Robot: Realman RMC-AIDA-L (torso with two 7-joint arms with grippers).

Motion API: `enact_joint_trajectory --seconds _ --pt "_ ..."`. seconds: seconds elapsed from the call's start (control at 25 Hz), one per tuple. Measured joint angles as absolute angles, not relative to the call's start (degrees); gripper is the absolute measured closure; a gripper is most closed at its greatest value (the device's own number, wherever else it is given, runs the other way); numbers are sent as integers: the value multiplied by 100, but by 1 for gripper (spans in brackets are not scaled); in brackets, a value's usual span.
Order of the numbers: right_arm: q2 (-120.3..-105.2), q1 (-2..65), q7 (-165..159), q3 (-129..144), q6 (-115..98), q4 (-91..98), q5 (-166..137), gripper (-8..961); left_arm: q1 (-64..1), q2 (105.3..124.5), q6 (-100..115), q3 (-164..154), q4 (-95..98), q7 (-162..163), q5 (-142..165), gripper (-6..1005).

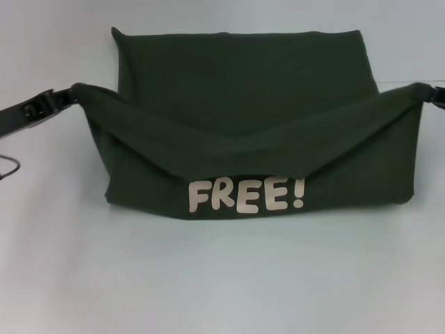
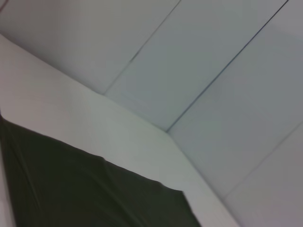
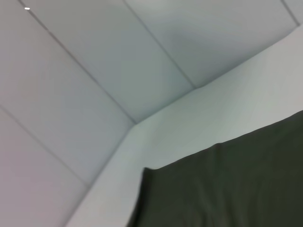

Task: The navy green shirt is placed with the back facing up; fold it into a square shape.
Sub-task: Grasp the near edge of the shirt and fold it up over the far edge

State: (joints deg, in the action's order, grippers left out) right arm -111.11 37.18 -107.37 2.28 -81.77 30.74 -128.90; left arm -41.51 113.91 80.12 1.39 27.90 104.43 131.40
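A: Which step is this?

B: A fold mid-carry, I'd judge. One dark olive-green cotton shirt [image 1: 243,104] lies on the pale counter [image 1: 222,278], its near layer lifted, white "FREE!" lettering [image 1: 247,195] showing along the shirt's near edge.

A: And the claws?

B: Two. The left claw [image 1: 73,94] is clenched on the shirt's left corner, the right claw [image 1: 424,92] on its right corner. Next, probably carry the raised edge across and lay it flat, square.

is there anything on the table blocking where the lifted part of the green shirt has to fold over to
Nothing visible. Left end effector and right end effector hold the navy green shirt by its corners; only bare table surrounds it.
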Motion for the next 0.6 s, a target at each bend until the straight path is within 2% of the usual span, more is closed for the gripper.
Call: enact_joint_trajectory --seconds 0.6 --pt "-11337 4448 -9607 1309 -5298 2361 -11644 795 -4769 11491 6057 -149 2305 9433 12536 971"
